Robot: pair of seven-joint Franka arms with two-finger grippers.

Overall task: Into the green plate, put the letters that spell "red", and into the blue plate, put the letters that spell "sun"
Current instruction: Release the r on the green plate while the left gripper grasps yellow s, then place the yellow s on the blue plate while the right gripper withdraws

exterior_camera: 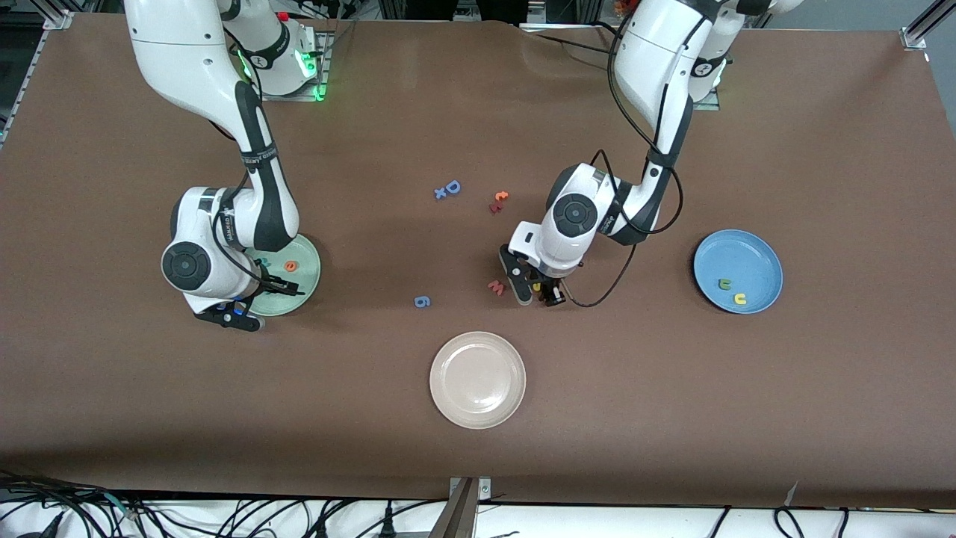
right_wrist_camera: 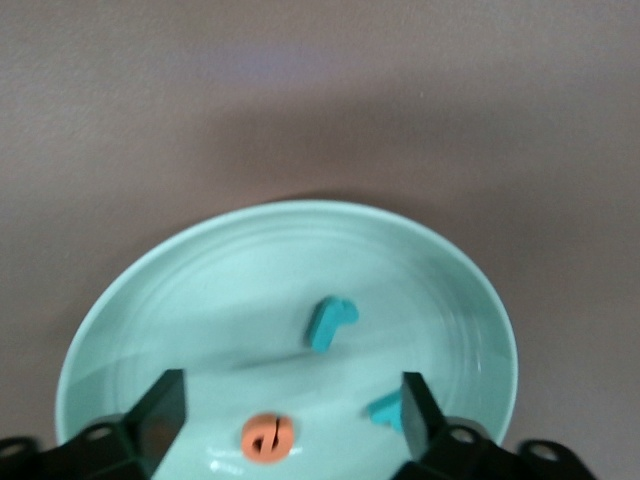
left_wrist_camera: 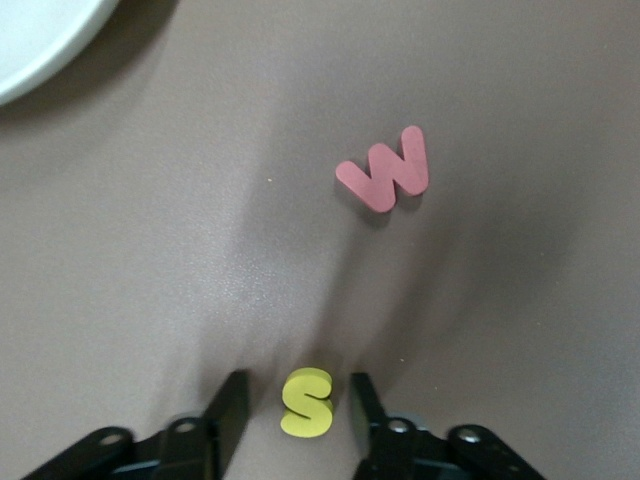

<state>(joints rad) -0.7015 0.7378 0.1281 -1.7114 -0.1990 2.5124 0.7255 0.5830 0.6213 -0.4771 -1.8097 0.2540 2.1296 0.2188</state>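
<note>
A: Nearest to us on the surface (exterior_camera: 672,418) lies the beige plate (exterior_camera: 478,379), with nothing in it.

B: Farther up we find the left hand (left_wrist_camera: 298,395) low at the surface, its fingers (left_wrist_camera: 232,405) on either side of the yellow s (left_wrist_camera: 307,402). We see a thin gap on each side, so the hand is released and is not gripping.

A: The pink w (left_wrist_camera: 385,170) lies just beside that hand, toward the right arm's end. The blue 6 (exterior_camera: 422,301) lies farther that way, on bare surface.

B: The right hand (right_wrist_camera: 295,410) hangs over the near edge of the green plate (exterior_camera: 308,278), fingers spread wide and holding nothing.

A: In that plate we count the orange e (right_wrist_camera: 267,437) and the teal r (right_wrist_camera: 330,322). A second teal piece (right_wrist_camera: 384,408) is half hidden by a finger. We take it for the d, though we cannot be sure.

B: The blue plate (exterior_camera: 762,258) sits toward the left arm's end of the surface. The yellow u (exterior_camera: 740,299) and the green n (exterior_camera: 724,284) lie side by side in its near part.

A: Farthest from us, around the middle of the surface, are a big blue D (exterior_camera: 452,187) and a small orange-red pair (exterior_camera: 499,201), well apart from all three plates.
</note>
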